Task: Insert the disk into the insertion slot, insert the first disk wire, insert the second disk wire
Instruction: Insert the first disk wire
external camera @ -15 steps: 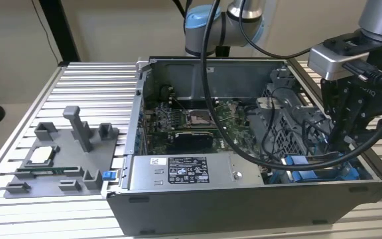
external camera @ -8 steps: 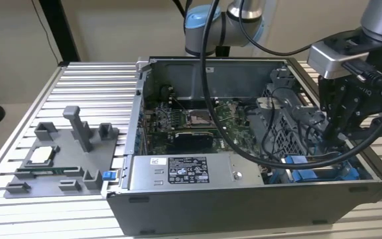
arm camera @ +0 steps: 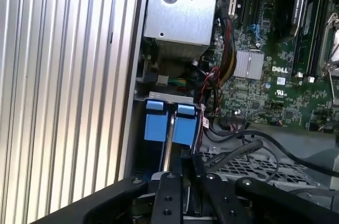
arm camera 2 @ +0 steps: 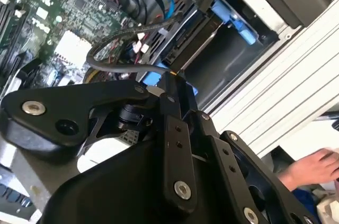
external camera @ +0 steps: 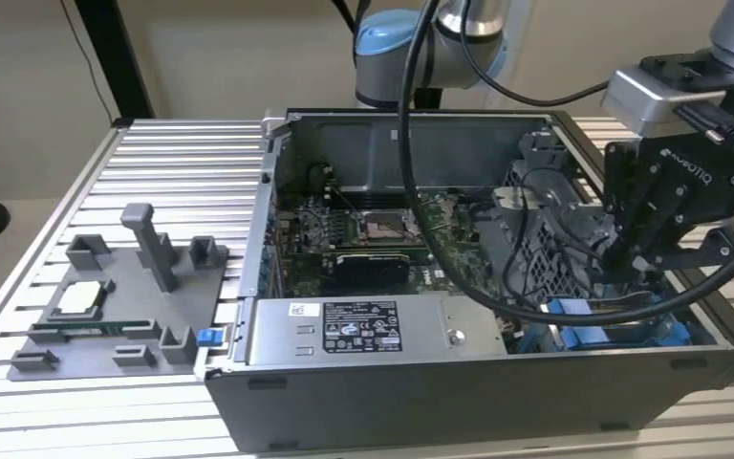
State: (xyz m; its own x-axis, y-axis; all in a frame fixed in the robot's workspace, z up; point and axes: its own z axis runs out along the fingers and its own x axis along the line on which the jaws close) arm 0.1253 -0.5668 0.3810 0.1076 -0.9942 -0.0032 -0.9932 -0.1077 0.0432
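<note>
Disk (external camera: 622,337): its blue frame sits in the insertion slot (arm camera: 169,96), in the corner of the computer case (external camera: 469,402) on the exterior view's right.
Black wire (arm camera 2: 122,66): it bends in a loop, and its end reaches the fingertips, close to the disk.
Gripper (arm camera 2: 172,80): the fingers (arm camera 2: 175,128) look pressed together on the end of the black wire.
What could go wrong: I think the plug could miss its hole and bend if it goes in crooked. The loop could catch on the other wires (arm camera: 233,150) and pull the end out of the pinch.
Exterior view adds: the whole case, the green board (external camera: 367,225), and a grey holder (external camera: 125,287) on the table (external camera: 176,153).
First wrist view adds: two blue tabs (arm camera: 185,126) side by side in the slot.
Second wrist view adds: a person's hand (arm camera 2: 312,167) near the table's edge.
</note>
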